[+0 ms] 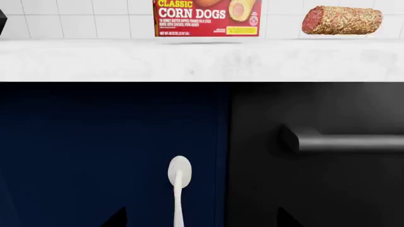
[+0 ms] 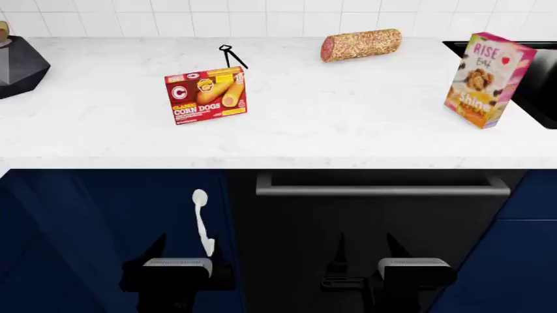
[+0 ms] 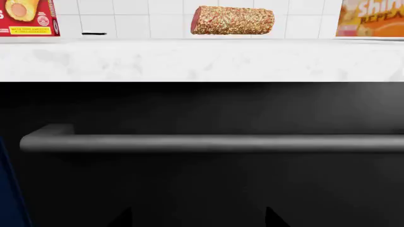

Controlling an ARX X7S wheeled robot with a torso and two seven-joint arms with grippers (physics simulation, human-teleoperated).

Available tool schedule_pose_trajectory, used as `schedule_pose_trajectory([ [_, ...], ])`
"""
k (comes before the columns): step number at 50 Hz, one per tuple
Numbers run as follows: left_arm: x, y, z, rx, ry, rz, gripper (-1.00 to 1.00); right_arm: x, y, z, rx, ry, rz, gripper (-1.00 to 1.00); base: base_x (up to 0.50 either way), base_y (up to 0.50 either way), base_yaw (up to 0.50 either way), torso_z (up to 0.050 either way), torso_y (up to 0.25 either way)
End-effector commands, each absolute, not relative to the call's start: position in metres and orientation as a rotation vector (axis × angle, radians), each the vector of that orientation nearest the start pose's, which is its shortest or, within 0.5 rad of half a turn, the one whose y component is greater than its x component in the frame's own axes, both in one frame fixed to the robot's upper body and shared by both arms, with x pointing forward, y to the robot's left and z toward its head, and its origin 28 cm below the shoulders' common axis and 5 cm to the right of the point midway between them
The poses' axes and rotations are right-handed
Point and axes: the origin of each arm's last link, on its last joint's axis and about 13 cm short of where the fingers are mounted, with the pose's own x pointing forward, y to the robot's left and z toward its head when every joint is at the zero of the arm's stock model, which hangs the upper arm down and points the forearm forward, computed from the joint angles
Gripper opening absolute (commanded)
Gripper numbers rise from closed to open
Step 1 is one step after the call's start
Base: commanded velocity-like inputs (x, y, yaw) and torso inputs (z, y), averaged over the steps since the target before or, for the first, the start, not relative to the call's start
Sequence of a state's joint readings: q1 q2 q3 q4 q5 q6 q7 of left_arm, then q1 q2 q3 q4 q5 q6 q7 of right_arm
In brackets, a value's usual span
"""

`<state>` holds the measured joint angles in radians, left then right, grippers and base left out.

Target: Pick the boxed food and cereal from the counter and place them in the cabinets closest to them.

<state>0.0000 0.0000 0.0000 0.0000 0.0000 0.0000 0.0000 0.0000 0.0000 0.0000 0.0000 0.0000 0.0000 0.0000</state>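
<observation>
Opening stage: we see the boxed food (image 2: pixel 206 95) upright on the counter (image 2: pixel 348 137) toward its left, and the cereal (image 2: pixel 487 79) upright near the right end. Both sit untouched. The left gripper (image 2: pixel 177 251) and right gripper (image 2: pixel 374 251) hang low before the cabinet fronts, jaws parted and empty. Next, we judge, an arm must rise to reach a box.

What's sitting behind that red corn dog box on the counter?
Just behind the boxed food lies a small black clip-like tool on the counter, then white wall tiles. Whether anything else small lies directly behind the box cannot be seen.
</observation>
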Motion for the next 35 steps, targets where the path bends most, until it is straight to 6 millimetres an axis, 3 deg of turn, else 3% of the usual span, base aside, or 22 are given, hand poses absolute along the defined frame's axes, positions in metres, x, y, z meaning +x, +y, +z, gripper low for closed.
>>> schedule_pose_trajectory([
  [1, 0.21, 0.206, 0.013, 0.006, -0.002, 0.001, 1.0, 0.21, -0.096, 0.013, -0.016, 0.002, -0.003, 1.0, 0.0, 0.0, 0.0, 0.0, 0.0],
  [10, 0.206, 0.206, 0.012, 0.022, -0.017, -0.027, 1.0, 0.209, -0.094, 0.017, -0.055, -0.033, -0.009, 1.0, 0.0, 0.0, 0.0, 0.0, 0.0],
  [12, 0.206, 0.207, 0.016, 0.014, -0.022, -0.034, 1.0, 0.208, -0.094, 0.025, -0.055, -0.056, -0.01, 1.0, 0.0, 0.0, 0.0, 0.05, 0.0],
  [14, 0.205, 0.206, 0.029, 0.032, -0.067, -0.049, 1.0, 0.206, -0.093, 0.044, -0.047, -0.102, 0.001, 1.0, 0.0, 0.0, 0.0, 0.05, 0.0],
  [19, 0.207, 0.211, 0.097, 0.011, -0.236, -0.062, 1.0, 0.2, -0.095, 0.107, -0.016, -0.26, 0.005, 1.0, 0.0, 0.0, 0.0, 0.05, 0.0],
  [22, 0.208, 0.215, 0.125, 0.014, -0.307, -0.048, 1.0, 0.195, -0.096, 0.136, -0.005, -0.344, -0.002, 1.0, 0.0, 0.0, 0.0, 0.05, 0.0],
  [29, 0.213, 0.22, 0.156, -0.001, -0.387, -0.013, 1.0, 0.184, -0.096, 0.175, 0.011, -0.464, 0.007, 1.0, 0.0, 0.0, 0.0, 0.05, 0.0],
  [35, 0.206, 0.223, 0.183, -0.01, -0.461, -0.006, 1.0, 0.183, -0.098, 0.195, 0.009, -0.53, 0.028, 1.0, 0.0, 0.0, 0.0, 0.05, 0.0],
])
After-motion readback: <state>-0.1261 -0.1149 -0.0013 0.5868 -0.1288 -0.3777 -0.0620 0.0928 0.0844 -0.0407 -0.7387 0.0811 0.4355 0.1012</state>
